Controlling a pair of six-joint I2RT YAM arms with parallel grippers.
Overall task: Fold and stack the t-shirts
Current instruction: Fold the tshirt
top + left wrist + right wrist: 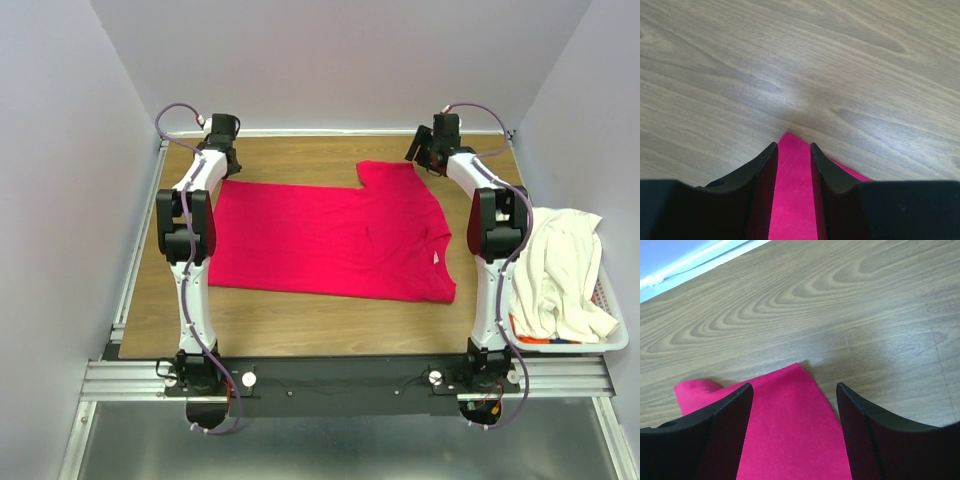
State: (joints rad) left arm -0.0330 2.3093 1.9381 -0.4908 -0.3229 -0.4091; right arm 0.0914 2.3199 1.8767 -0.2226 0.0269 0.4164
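Observation:
A crimson-red t-shirt (330,240) lies spread flat on the wooden table. My left gripper (224,168) is at the shirt's far left corner. In the left wrist view its black fingers (760,175) straddle that hemmed corner (792,190) with a narrow gap, and the cloth lies flat between them, not pinched. My right gripper (418,158) hovers over the far sleeve. In the right wrist view it (794,386) stands wide open above the sleeve corner (790,420). A cream-white t-shirt (560,265) is heaped in the basket at the right.
The white slatted laundry basket (615,340) sits off the table's right edge beside the right arm. Bare wood (300,315) lies between the shirt and the arm bases. A back wall and rail border the table's far edge (685,267).

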